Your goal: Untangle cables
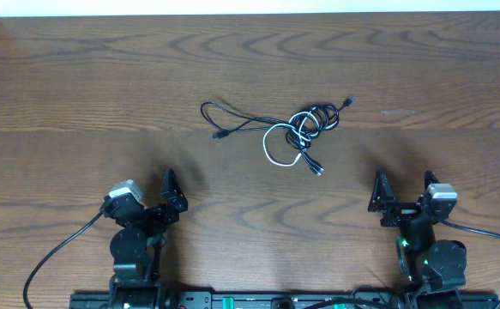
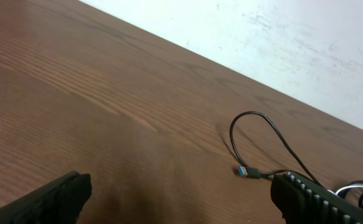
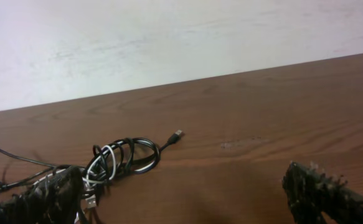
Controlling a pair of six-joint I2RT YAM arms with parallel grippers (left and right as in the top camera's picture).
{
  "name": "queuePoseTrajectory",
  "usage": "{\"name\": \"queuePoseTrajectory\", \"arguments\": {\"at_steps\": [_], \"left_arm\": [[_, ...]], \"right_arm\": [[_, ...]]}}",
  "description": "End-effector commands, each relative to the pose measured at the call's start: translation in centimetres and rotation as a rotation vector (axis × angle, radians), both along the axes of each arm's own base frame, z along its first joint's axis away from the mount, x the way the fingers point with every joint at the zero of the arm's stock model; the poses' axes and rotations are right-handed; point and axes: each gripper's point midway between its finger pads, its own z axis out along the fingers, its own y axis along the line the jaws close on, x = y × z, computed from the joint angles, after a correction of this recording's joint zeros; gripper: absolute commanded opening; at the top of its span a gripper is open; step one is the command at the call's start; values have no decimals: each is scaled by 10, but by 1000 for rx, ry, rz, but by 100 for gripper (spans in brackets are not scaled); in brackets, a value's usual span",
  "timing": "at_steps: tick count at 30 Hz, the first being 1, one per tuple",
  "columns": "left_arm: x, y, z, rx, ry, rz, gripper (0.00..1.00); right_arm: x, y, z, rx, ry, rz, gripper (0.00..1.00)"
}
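Cables [image 1: 292, 130]: I see one tangled bunch lying on the desk [image 1: 78, 86].
Left fingers [image 2: 53, 199]: wide, empty.
Right fingers [image 3: 321, 190]: wide, empty.

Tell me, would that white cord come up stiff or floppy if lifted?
Probably floppy: the white cable lies in loose curves. It would likely drag the black cables along, since they loop through each other. Likely light too, being so thin.

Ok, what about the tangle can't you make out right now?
Overhead: the knot is too small to trace where the white cable passes over or under.
Left wrist: the knot is cut off by the right edge and the left gripper; only one black loop and part of the knot show.
Right wrist: the knot's lower left sits behind the right gripper.
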Motion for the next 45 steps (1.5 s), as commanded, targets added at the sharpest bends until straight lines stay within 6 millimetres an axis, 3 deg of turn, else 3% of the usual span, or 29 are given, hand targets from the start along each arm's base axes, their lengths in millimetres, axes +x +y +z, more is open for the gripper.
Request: {"name": "queuePoseTrajectory", "arguments": {"at_steps": [1,9,12,16,19,23,27,31,39,42,45], "left_arm": [[-3,0,-20,15,65,0,98],[-3,0,-20,15,65,-1,98],[-3,0,-19,15,65,-1,98],[-3,0,-19,15,65,0,98],[-3,1,-19,15,63,3,98],[-1,-2,-10,2,27,-12,98],[2,-13,27,-9,-64,-72,98],[-2,-13,76,-7,-145,-73,98],[-10,-19,164,-13,-142,-107,98],[-5,-31,188,-28,-77,-180,98],[6,-55,208,-36,30,-319,98]], "right_arm": [[0,-2,0,-29,-2,-17,99],[-2,10,8,-20,-18,53,99],[-4,10,28,-14,-58,58,99],[-12,10,71,-3,-143,61,99],[-24,11,103,2,-179,78,99],[-41,9,130,-2,-153,83,99],[-55,6,144,-13,-70,84,99],[-55,7,153,-25,26,86,99],[-22,31,180,-52,201,200,99],[-7,38,178,-54,323,227,99],[4,47,162,-49,520,266,99]]}}
